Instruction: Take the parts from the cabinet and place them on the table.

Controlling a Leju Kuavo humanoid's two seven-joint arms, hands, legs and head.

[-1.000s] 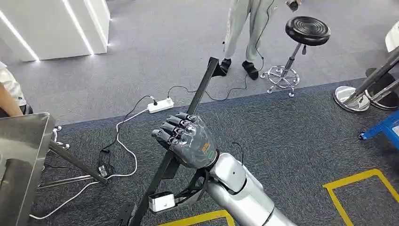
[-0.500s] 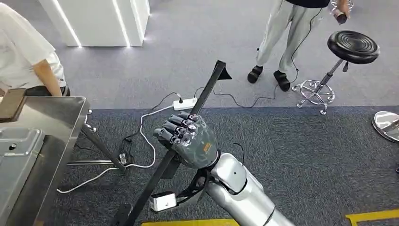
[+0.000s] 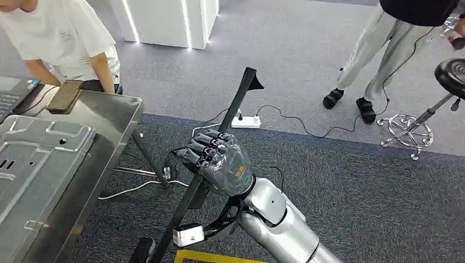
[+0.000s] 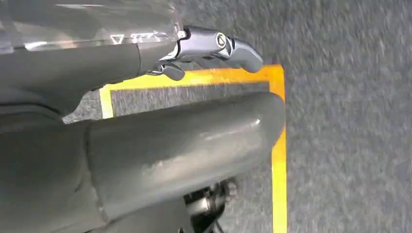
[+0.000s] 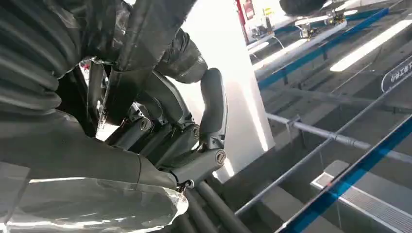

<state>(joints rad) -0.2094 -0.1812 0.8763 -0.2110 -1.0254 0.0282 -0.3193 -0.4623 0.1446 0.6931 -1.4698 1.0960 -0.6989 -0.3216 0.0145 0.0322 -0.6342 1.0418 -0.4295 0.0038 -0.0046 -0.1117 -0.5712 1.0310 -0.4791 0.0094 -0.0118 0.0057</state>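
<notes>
Grey carpet lies ahead, with the steel table (image 3: 118, 118) at my left. I'm carrying: my right hand (image 3: 217, 163) grips the long black part (image 3: 219, 137). My left hand (image 4: 145, 145) seems empty. Next, lower the part onto the table.

Lab, steel table (image 3: 109, 118), taped floor markings (image 3: 219, 257)

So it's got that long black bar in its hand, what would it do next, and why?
Probably carry the long black bar on leftward over the metal table. The right robot hand grips it above carpet, beside the table's edge, so it can't be set down yet.
</notes>
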